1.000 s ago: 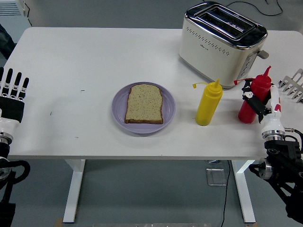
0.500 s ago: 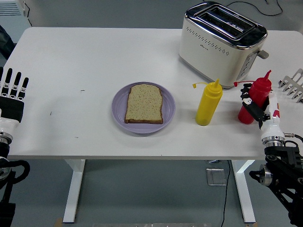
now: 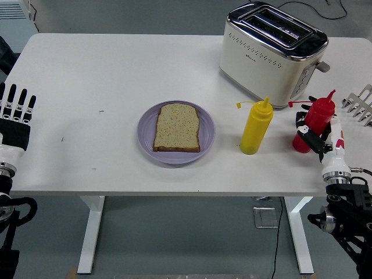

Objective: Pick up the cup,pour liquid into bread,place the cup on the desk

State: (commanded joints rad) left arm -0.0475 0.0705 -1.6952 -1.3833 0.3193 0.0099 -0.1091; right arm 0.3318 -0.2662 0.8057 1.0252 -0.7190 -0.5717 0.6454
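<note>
Releasing the red squeeze bottle (image 3: 314, 123) at lower right of frame: right hand (image 3: 317, 135), fingers opening around the bottle's lower body, arm coming up from the bottom right corner. No cup visible; the red bottle is being released, nothing else is held. It leans slightly, long axis near vertical, nozzle up and tipped a little toward the right edge, small cap on a tether out to its left. Whether its base touches the tabletop (image 3: 104, 70) or is just off it, cannot tell.

Left hand (image 3: 16, 110) sits at the left edge of frame, fingers straight and pointing up, holding nothing.

Just left of the red bottle: yellow squeeze bottle (image 3: 256, 126), upright, nozzle up, tethered cap out to the left. It stands between the red bottle and the plate.

Centre of frame: purple plate (image 3: 146, 138) with one bread slice (image 3: 177, 127) lying flat on it, well apart from the right hand.

Farther back, upper right: cream and chrome toaster (image 3: 272, 52), slots up, directly behind both bottles. A metal rack (image 3: 360, 104) shows partly at the right edge, beside the red bottle.
</note>
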